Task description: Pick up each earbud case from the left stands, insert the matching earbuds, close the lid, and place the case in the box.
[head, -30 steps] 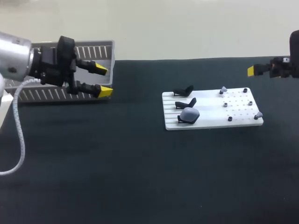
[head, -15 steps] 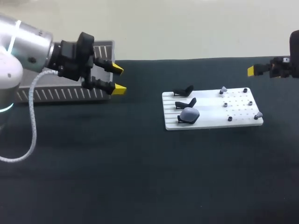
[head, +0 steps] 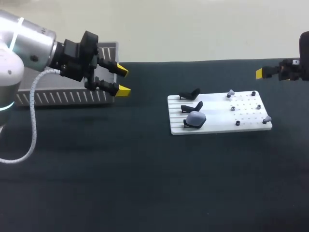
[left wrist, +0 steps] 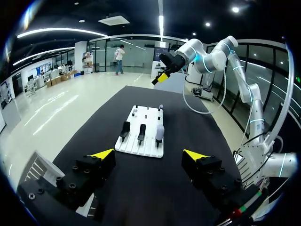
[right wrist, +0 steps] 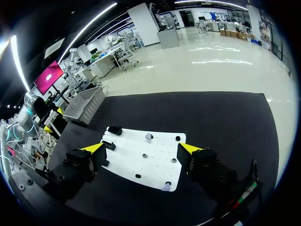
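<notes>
- Table (head: 145,183): a wide dark stretch lies nearer you than the board (head: 219,126).
- Box (head: 63,96) at your far-left edge.
- Left gripper (head: 120,80) spread, empty, beside the box.
- Right gripper (right wrist: 141,149) spread, far right.
- Earbud case (head: 196,118) on board's nearest stand.

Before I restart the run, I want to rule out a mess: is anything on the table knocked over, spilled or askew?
Nothing stands out. The white board lies flat, one case sits on its stand, two stands are bare; the left pincer and right pincer hang open.
</notes>
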Action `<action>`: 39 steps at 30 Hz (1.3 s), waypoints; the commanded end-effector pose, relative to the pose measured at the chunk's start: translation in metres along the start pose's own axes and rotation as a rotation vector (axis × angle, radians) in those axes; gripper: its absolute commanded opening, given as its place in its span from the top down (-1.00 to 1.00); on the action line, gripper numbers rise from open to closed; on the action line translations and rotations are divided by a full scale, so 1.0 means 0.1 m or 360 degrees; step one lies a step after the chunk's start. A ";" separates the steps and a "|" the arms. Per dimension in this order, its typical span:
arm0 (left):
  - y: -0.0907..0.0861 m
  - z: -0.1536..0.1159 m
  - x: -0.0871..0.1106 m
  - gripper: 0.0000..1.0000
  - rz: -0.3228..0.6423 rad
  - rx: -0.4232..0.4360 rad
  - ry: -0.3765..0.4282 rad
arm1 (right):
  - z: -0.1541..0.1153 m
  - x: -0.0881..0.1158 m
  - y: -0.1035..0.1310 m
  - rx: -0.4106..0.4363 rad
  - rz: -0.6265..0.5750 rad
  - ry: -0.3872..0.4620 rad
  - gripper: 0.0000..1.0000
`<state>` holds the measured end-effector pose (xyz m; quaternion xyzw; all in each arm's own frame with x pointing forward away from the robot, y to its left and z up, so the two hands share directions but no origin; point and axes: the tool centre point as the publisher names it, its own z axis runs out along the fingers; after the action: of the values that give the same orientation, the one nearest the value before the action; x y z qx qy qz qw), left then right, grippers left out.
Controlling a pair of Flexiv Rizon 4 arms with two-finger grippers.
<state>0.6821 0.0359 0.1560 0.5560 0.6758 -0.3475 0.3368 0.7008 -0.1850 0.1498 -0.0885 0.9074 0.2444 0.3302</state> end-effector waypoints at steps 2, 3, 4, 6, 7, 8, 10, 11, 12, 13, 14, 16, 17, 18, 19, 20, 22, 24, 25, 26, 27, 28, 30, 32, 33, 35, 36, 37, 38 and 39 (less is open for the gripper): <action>0.01 0.20 0.02 -1.00 0.0018 0.0040 -0.0010 | 0.00 0.00 0.00 0.0000 -0.0001 0.0000 -1.00; 0.02 0.25 0.02 -1.00 0.0025 0.0066 -0.0009 | 0.00 0.00 0.00 0.0000 -0.0001 0.0000 -1.00; 0.02 0.30 0.01 -1.00 0.0036 0.0081 -0.0011 | 0.00 0.00 0.00 0.0000 -0.0001 0.0000 -1.00; 0.03 0.40 -0.02 -1.00 0.0051 0.0103 -0.0002 | 0.00 0.00 0.00 0.0000 -0.0001 0.0000 -1.00; 0.02 0.45 -0.03 -1.00 0.0077 0.0125 0.0000 | 0.00 0.00 0.00 0.0000 -0.0001 0.0000 -1.00; 0.02 0.50 -0.05 -1.00 0.0103 0.0134 0.0011 | 0.00 0.00 0.00 0.0000 -0.0001 0.0000 -1.00; 0.01 0.58 -0.07 -1.00 0.0138 0.0155 0.0018 | 0.00 0.00 0.00 0.0000 -0.0001 0.0000 -1.00; 0.01 0.61 -0.07 -1.00 0.0157 0.0162 0.0024 | 0.00 0.00 0.00 0.0000 -0.0001 0.0000 -1.00; 0.00 0.65 -0.07 -1.00 0.0162 0.0164 0.0029 | 0.00 0.00 0.00 0.0000 -0.0001 0.0000 -1.00; -0.01 0.67 -0.07 -1.00 0.0164 0.0182 0.0018 | 0.00 0.00 0.00 0.0000 -0.0001 0.0000 -1.00; -0.01 0.70 -0.06 -1.00 0.0165 0.0184 0.0017 | 0.00 0.00 0.00 0.0000 -0.0001 0.0000 -1.00; -0.03 0.75 -0.04 -1.00 0.0174 0.0178 0.0037 | 0.00 0.00 0.00 0.0000 -0.0001 0.0000 -1.00; -0.04 0.76 -0.02 -1.00 0.0174 0.0177 0.0036 | 0.00 0.00 0.00 0.0000 -0.0001 0.0000 -1.00; -0.05 0.78 -0.02 -1.00 0.0175 0.0178 0.0029 | 0.00 0.00 0.00 0.0000 -0.0001 0.0000 -1.00; -0.07 0.80 -0.01 -1.00 0.0176 0.0176 0.0027 | 0.00 0.00 0.00 0.0000 -0.0001 0.0000 -1.00; -0.10 0.82 -0.01 -1.00 0.0183 0.0164 0.0028 | 0.00 0.00 0.00 0.0000 -0.0001 0.0000 -1.00; -0.14 0.86 0.01 -1.00 0.0189 0.0151 0.0032 | 0.00 0.00 0.00 0.0000 -0.0001 0.0000 -1.00; -0.19 0.89 0.03 -1.00 0.0189 0.0150 0.0020 | 0.00 0.00 0.00 0.0000 -0.0001 0.0000 -1.00; -0.22 0.91 0.04 -1.00 0.0191 0.0143 0.0015 | 0.00 0.00 0.00 0.0000 -0.0001 0.0000 -1.00; -0.24 0.93 0.06 -1.00 0.0188 0.0140 0.0005 | 0.00 0.00 0.00 0.0000 -0.0001 0.0000 -1.00; -0.27 0.95 0.07 -1.00 0.0187 0.0133 -0.0008 | 0.00 0.00 0.00 0.0000 -0.0001 0.0000 -1.00; -0.29 0.97 0.08 -1.00 0.0187 0.0127 -0.0025 | 0.00 0.00 0.00 0.0000 -0.0001 0.0000 -1.00; -0.34 1.01 0.12 -1.00 0.0183 0.0119 -0.0032 | 0.00 0.00 0.00 0.0000 -0.0001 0.0000 -1.00; -0.37 1.06 0.16 -1.00 0.0178 0.0119 -0.0052 | 0.00 0.00 0.00 0.0000 -0.0001 0.0000 -1.00; -0.38 1.08 0.17 -1.00 0.0177 0.0121 -0.0058 | 0.00 0.00 0.00 0.0000 -0.0001 0.0000 -1.00; -0.39 1.13 0.19 -1.00 0.0181 0.0131 -0.0054 | 0.00 0.00 0.00 0.0000 -0.0001 0.0000 -1.00; -0.38 1.16 0.21 -1.00 0.0178 0.0134 -0.0053 | 0.00 0.00 0.00 0.0000 -0.0001 0.0000 -1.00; -0.38 1.17 0.21 -1.00 0.0176 0.0136 -0.0054 | 0.00 0.00 0.00 0.0000 -0.0001 0.0000 -1.00; -0.37 1.20 0.21 -1.00 0.0177 0.0138 -0.0055 | 0.00 0.00 0.00 0.0000 -0.0001 0.0000 -1.00; -0.36 1.22 0.22 -1.00 0.0180 0.0144 -0.0056 | 0.00 0.00 0.00 0.0000 -0.0001 0.0000 -1.00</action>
<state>0.6488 -0.0557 0.0825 0.6025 0.6232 -0.3660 0.3388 0.7008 -0.1850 0.1498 -0.0885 0.9074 0.2444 0.3302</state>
